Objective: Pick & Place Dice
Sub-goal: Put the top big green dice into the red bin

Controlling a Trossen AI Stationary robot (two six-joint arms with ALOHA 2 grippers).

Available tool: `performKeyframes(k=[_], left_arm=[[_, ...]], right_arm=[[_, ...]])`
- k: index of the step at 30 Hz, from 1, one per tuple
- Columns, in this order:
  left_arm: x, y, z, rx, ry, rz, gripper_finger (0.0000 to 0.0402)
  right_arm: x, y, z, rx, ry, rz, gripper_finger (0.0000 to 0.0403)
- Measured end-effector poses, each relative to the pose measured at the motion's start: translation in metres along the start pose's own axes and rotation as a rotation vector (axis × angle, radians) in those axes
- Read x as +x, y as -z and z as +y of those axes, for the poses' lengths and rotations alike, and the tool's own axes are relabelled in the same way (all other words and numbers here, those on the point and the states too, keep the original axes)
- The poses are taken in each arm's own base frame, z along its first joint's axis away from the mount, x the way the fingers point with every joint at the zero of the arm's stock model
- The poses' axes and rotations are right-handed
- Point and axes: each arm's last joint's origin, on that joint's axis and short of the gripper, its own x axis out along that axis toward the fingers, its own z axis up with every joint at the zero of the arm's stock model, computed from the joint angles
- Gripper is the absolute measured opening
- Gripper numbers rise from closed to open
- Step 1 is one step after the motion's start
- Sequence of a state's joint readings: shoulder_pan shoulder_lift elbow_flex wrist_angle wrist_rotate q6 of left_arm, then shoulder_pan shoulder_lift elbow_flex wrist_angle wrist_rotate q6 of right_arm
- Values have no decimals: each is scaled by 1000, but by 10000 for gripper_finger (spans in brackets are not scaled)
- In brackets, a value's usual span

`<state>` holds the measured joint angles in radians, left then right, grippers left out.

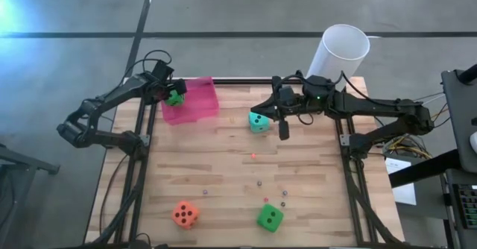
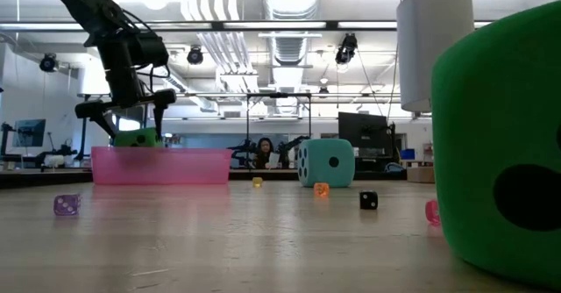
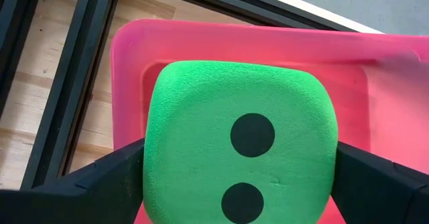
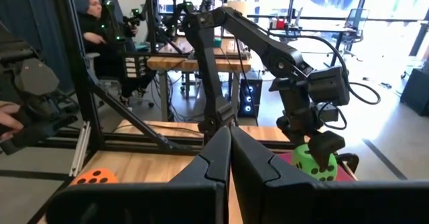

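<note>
Green and soft-looking, sitting closest at the near edge of the desk (image 1: 223, 152): one green die (image 1: 270, 218), filling the right side of the low view. Lying just to its left along the same edge, well apart: the orange die (image 1: 185, 214). Scattering across the wood a little farther in, between these two and the middle of the desk: tiny dice (image 1: 259, 182). Standing farther back, near the centre of the far half: the teal die (image 1: 258, 122), resting on the wood, untouched. Hovering just beside it on its right: the right jaws, pressing fully together, gripping nothing, pointing toward the left side. Lying at the far left corner of the desk: a pink tray (image 1: 201, 100). Hanging over that tray's left part: the left jaws, spreading wide and clamping the second green die (image 3: 241, 157) on two opposite sides, two black pips facing the wrist camera. Showing in the low view just above the tray's rim, still between the fingers (image 3: 100, 184); cannot tell whether touching the tray floor. Leaning beyond the far right corner: a white cylinder (image 1: 343, 51). Sitting farthest off, in the room behind the desk: a person (image 4: 94, 16).
</note>
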<state>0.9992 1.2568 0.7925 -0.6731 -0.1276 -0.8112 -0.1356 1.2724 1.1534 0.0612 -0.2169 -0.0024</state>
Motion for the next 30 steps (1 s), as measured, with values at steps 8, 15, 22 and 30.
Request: performKeyframes(k=[8, 15, 22, 30], left_arm=[[0, 0, 0, 0, 0, 0, 396], [0, 0, 0, 1, -2, 2, 399], [0, 1, 1, 5, -4, 15, 396], [0, 2, 2, 8, -13, 24, 395]], right_arm=[[0, 0, 0, 1, 0, 1, 8], [0, 0, 0, 0, 0, 1, 8], [0, 0, 0, 2, 0, 1, 8], [0, 0, 0, 1, 0, 1, 8]])
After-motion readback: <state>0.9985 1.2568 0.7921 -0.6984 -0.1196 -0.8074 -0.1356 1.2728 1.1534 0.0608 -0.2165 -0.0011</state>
